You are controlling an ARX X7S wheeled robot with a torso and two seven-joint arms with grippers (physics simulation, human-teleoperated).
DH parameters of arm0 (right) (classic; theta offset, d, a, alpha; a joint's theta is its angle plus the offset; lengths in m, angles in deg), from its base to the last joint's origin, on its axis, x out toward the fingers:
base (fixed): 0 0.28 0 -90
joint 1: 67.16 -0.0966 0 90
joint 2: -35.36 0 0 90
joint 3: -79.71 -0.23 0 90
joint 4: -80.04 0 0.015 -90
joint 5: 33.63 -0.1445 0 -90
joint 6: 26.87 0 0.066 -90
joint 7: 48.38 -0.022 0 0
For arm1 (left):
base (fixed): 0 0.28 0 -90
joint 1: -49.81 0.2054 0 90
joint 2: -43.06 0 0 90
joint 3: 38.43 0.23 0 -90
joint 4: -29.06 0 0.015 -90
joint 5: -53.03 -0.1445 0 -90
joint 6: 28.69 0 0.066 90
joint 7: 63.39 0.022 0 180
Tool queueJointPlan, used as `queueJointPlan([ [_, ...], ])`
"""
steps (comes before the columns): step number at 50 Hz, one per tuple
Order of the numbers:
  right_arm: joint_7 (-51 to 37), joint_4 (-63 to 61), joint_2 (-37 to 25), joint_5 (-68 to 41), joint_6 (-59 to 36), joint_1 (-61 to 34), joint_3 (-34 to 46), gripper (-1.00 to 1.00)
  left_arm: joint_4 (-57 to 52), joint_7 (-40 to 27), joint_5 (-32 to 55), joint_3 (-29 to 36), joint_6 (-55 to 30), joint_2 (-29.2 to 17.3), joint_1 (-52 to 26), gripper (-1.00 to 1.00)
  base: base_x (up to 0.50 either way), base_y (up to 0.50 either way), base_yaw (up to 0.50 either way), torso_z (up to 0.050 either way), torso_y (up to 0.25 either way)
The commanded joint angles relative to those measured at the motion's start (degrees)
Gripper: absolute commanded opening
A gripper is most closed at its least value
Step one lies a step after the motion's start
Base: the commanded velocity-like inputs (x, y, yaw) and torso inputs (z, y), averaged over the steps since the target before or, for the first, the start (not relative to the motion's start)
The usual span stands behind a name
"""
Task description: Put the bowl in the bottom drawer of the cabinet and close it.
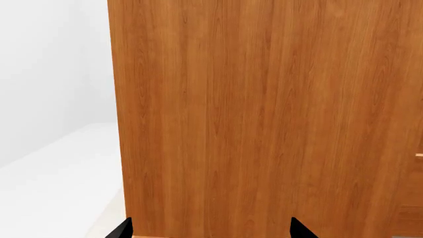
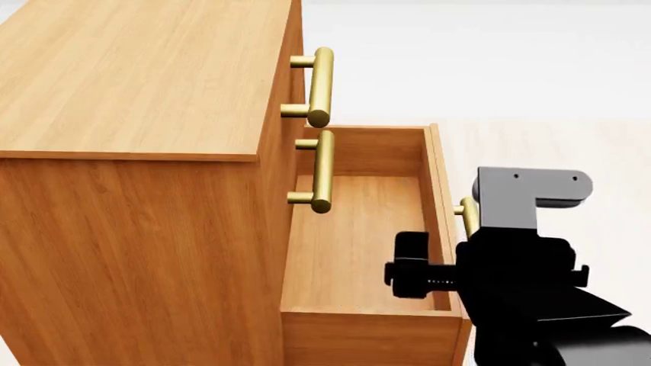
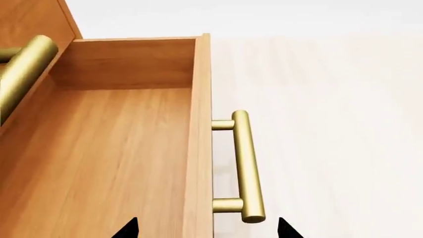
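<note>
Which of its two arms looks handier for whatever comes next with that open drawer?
Probably the right. Its gripper hangs over the bottom drawer beside its handle, jaws apart. The left gripper only faces the cabinet side.

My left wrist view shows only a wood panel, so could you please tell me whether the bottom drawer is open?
Observer: Yes, the bottom drawer is pulled well out of the cabinet.
Operator: Thank you; is the bowl inside it?
Observer: No bowl shows in either other view; the part of the drawer floor in sight is bare.
Operator: And where is the right hand?
Observer: The right hand hovers open above the drawer's front panel, beside its brass handle.
</note>
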Motion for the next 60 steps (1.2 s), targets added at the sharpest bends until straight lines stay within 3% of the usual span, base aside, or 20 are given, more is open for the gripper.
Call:
queueJointPlan([
  [1,1.1,3.4,-0.2,-0.1,0.0,-1.0,0.8,1.00,0.1,-0.2,0.1,0.2,0.1,-0.2,-0.1,1.00,0.00,0.00,0.00,0.000,0.000],
  [25,2.7,14.6,-0.2,2.2,4.9,-3.9,2.2,1.00,0.0,-0.8,0.2,0.6,0.1,-0.5,-0.1,1.00,0.00,0.00,0.00,0.000,0.000],
  [60,-0.9,18.7,-1.9,5.6,10.1,-2.8,1.8,1.00,0.2,-1.4,0.6,1.1,0.4,-1.1,-0.3,1.00,0.00,0.00,0.00,0.000,0.000],
])
